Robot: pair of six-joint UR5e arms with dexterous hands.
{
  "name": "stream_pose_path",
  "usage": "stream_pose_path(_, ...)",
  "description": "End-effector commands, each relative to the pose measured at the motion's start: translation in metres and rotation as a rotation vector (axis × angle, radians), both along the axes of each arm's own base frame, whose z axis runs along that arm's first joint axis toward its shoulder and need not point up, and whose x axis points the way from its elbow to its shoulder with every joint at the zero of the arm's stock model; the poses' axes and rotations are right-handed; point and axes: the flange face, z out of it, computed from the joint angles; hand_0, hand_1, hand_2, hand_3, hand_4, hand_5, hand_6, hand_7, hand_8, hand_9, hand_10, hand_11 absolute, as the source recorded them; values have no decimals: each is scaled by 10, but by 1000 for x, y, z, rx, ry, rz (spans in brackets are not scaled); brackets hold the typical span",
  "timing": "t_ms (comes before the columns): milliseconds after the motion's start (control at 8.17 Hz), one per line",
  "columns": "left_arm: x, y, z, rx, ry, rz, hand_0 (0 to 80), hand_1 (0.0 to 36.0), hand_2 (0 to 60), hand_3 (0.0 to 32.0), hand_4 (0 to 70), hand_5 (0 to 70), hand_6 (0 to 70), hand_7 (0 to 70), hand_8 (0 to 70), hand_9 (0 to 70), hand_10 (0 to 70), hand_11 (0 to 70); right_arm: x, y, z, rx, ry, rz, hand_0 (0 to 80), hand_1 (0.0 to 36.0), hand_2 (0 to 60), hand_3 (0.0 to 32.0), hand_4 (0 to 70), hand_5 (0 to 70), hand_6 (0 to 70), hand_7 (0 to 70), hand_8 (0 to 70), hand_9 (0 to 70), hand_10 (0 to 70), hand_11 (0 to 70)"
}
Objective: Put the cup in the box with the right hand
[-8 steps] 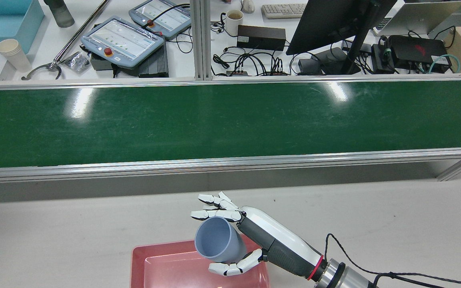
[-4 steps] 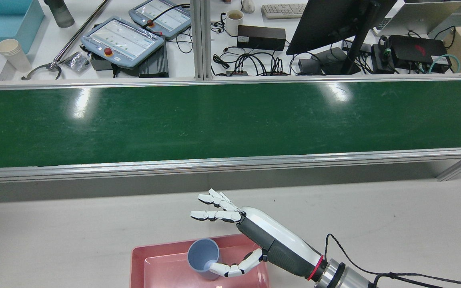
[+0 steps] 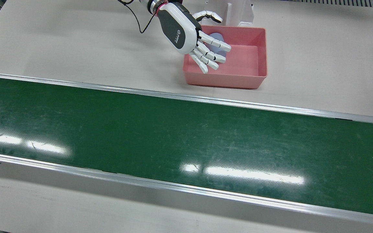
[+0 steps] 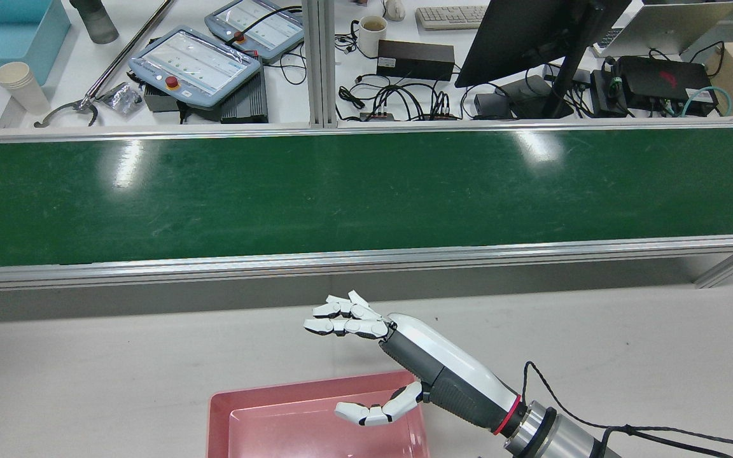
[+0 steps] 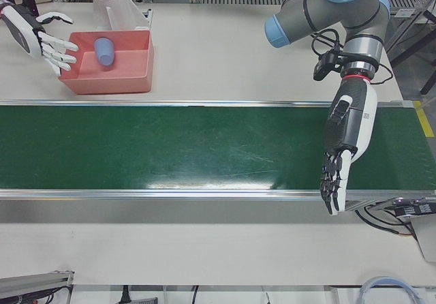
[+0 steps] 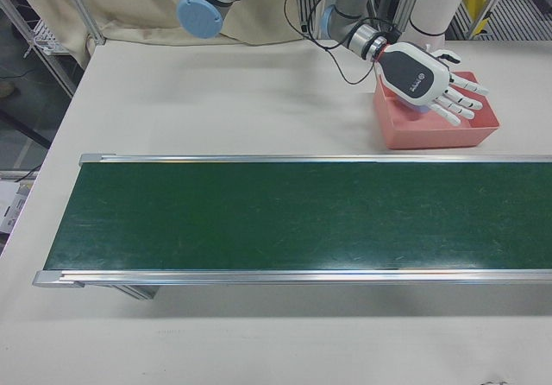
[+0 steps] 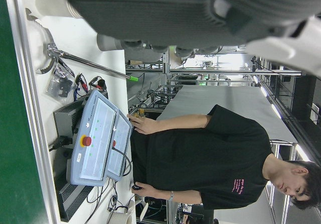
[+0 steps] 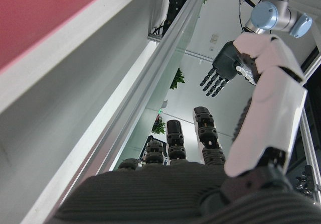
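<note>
Right hand point(image 3: 186, 34) hovering over the near-left corner of the pink box point(image 3: 261, 48), fingers point(image 3: 210, 55) spread wide and gripping nothing, thumb held apart from the rest. Same hand showing in the rear view point(image 4: 392, 356) with palm turned toward the box point(image 4: 265, 413), and in the right-front view point(image 6: 427, 78) reaching across the box's point(image 6: 483, 130) rim. Pale blue cup point(image 5: 103, 50) sitting inside the box point(image 5: 129, 79) toward its back wall, clear of the hand point(image 5: 34, 35) in the left-front view; only a sliver of the cup point(image 3: 218, 36) peeking out behind the fingers in the front view. Whether upright or tipped, hard telling from these angles.

Box resting on the pale surface point(image 3: 76, 42) just beside the green conveyor belt point(image 3: 141, 136), which is running bare across the middle of the station.

Left hand point(image 5: 344, 147) hanging well apart from the box, over the far end of the belt point(image 5: 170, 147), fingers extended nearly level, slightly apart, holding nothing.

Beyond the belt in the rear view, a teach pendant point(image 4: 195, 63) and a monitor point(image 4: 532, 38) lying among cables.
</note>
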Motion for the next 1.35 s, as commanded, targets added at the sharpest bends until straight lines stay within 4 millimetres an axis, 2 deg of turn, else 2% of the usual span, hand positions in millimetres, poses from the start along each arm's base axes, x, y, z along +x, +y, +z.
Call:
stream_pose_path(0, 1, 0, 0, 0, -1, 1, 0, 0, 0, 0, 0, 0, 0, 0, 0, 0, 0, 0, 90, -76, -21, 13, -61, 218, 437, 186, 385, 0, 0, 89, 199, 700, 316, 544, 148, 231)
stream_pose_path(122, 1, 0, 0, 0, 1, 1, 0, 0, 0, 0, 0, 0, 0, 0, 0, 0, 0, 0, 140, -113, 1, -26, -57, 312, 421, 186, 444, 0, 0, 100, 238, 700, 394, 649, 208, 316)
stream_pose_path(245, 0, 0, 0, 0, 1, 0, 0, 0, 0, 0, 0, 0, 0, 0, 0, 0, 0, 0, 190, -141, 39, -115, -60, 378, 412, 185, 484, 0, 0, 109, 268, 700, 450, 700, 258, 387)
stream_pose_path(367, 0, 0, 0, 0, -1, 0, 0, 0, 0, 0, 0, 0, 0, 0, 0, 0, 0, 0, 242, -170, 92, -227, -56, 459, 408, 184, 492, 0, 0, 115, 272, 700, 475, 700, 287, 426)
stream_pose_path(490, 0, 0, 0, 0, 1, 0, 0, 0, 0, 0, 0, 0, 0, 0, 0, 0, 0, 0, 289, -200, 153, -330, -36, 512, 403, 181, 492, 0, 0, 115, 263, 700, 474, 700, 295, 435)
stream_pose_path(612, 0, 0, 0, 2, -1, 0, 0, 0, 0, 0, 0, 0, 0, 0, 0, 0, 0, 0, 333, -223, 193, -380, 14, 550, 399, 176, 485, 0, 0, 115, 255, 700, 474, 700, 302, 445)
stream_pose_path(735, 0, 0, 0, 0, -1, 0, 0, 0, 0, 0, 0, 0, 0, 0, 0, 0, 0, 0, 372, -237, 228, -419, 50, 595, 397, 167, 452, 0, 0, 113, 241, 700, 466, 700, 301, 444)
stream_pose_path(857, 1, 0, 0, 0, -1, 1, 0, 0, 0, 0, 0, 0, 0, 0, 0, 0, 0, 0, 406, -237, 279, -456, 76, 635, 399, 160, 414, 0, 0, 108, 221, 700, 443, 695, 286, 425)
stream_pose_path(980, 0, 0, -1, 2, -1, 0, 0, 0, 0, 0, 0, 0, 0, 0, 0, 0, 0, 0, 437, -235, 331, -475, 80, 668, 409, 157, 367, 0, 0, 102, 197, 691, 404, 632, 257, 386)
stream_pose_path(1102, 0, 0, -1, 1, 1, 0, 0, 0, 0, 0, 0, 0, 0, 0, 0, 0, 0, 0, 457, -234, 365, -500, 69, 690, 428, 150, 272, 0, 0, 87, 151, 514, 301, 490, 191, 291)
stream_pose_path(1224, 0, 0, -1, 1, 1, 0, 0, 0, 0, 0, 0, 0, 0, 0, 0, 0, 0, 0, 459, -232, 371, -511, 64, 690, 423, 168, 311, 0, 0, 68, 90, 272, 152, 266, 112, 179)
